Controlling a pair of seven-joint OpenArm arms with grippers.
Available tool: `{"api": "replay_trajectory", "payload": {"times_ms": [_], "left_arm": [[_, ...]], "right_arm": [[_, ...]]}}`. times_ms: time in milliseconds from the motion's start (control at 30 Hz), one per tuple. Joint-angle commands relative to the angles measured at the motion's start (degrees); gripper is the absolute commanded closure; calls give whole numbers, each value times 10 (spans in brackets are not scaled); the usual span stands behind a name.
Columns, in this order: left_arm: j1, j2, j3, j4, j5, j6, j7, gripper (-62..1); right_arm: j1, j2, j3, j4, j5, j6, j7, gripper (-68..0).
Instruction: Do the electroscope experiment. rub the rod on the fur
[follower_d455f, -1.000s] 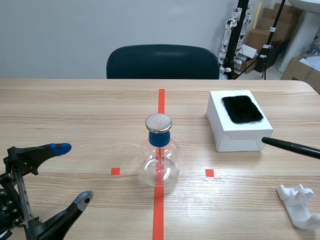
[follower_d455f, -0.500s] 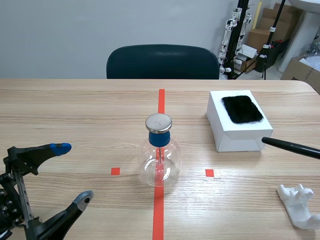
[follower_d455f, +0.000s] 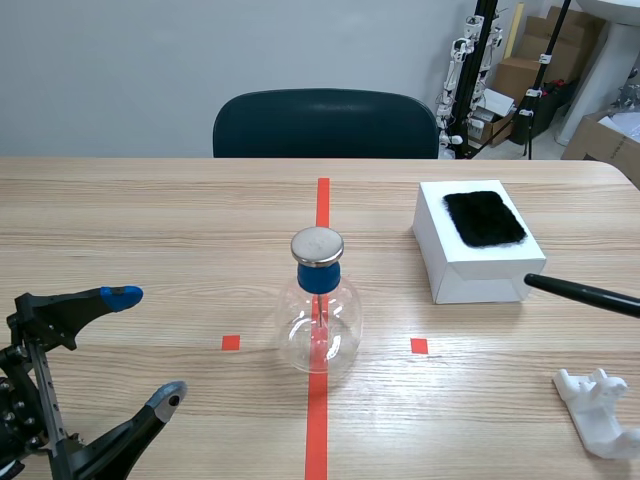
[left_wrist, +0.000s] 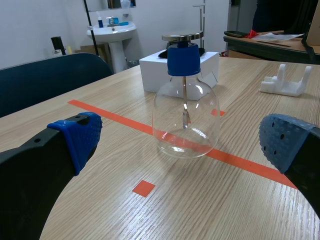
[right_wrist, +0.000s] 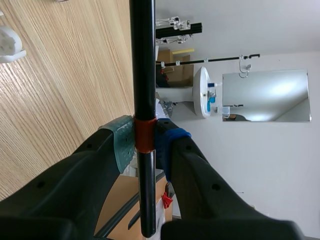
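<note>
Black rod (right_wrist: 143, 75): clamped between right fingers (right_wrist: 122, 142), tip seemingly just beside white box (follower_d455f: 470, 262) bearing fur (follower_d455f: 484, 217). Also: left fingers (left_wrist: 75, 135) spread wide, electroscope (left_wrist: 185, 105) ahead on worktop (follower_d455f: 150, 220).

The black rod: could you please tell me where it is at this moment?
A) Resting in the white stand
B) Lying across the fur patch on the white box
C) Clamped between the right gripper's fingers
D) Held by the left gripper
C: in the right wrist view the rod is pinched between the pads of the right gripper at its orange band. In the scene view its tip is off the fur patch.
</note>
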Motion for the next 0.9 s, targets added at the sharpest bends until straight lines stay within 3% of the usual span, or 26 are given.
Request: {"api": "replay_trajectory", "payload": {"times_ms": [0, 867], "left_arm": [[-3, -7, -2, 10, -8, -1, -12, -623], [-3, -7, -2, 10, -8, -1, -12, -623]], "right_arm": [[0, 0, 8, 3, 9, -7, -2, -6], [0, 0, 8, 3, 9, -7, -15, -6]]}}
